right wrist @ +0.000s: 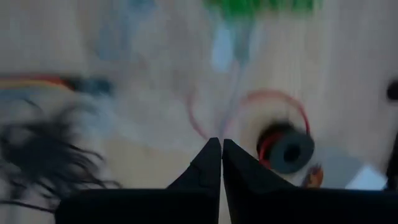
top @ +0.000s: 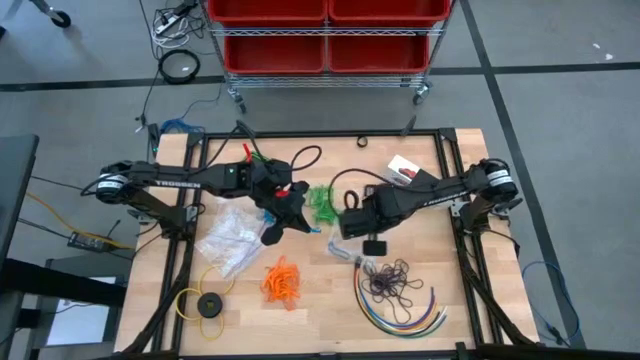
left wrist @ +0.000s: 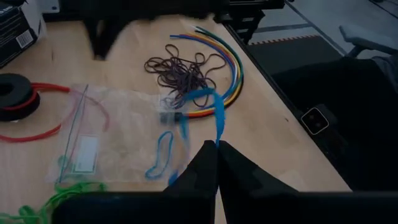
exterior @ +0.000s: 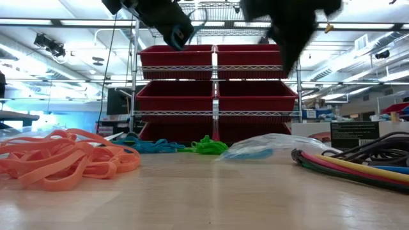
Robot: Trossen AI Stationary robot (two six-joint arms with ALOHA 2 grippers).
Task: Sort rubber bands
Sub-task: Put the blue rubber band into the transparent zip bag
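L arm reaches in from the table's left edge, its left gripper [left wrist: 216, 144] raised above mid-table, fingers pinched tight on a blue rubber band [left wrist: 208, 106] that hangs from the tips. R arm comes in from the right edge; right gripper [right wrist: 221, 142] is also up off the wood, fingers pressed together w/ nothing between them.

Orange bands [top: 281, 281] lie in a heap toward the near edge, green bands [top: 321, 204] at center between the two grippers, dark purple bands [top: 390, 280] near the right front, touching the curved colored cables [top: 405, 312]. A clear plastic bag [top: 229, 238] sits left of center; more blue bands [exterior: 150, 146] show by the green bunch in the low view.

Right wrist view is smeared, so only a red-rimmed black spool [right wrist: 287, 148] & vague shapes read. In the low view both grippers are cut off at the top. The yellow ring w/ black disc [top: 208, 304] sits at the front-left corner.

Bare wood [top: 322, 320] lies open between the orange heap & the cables.
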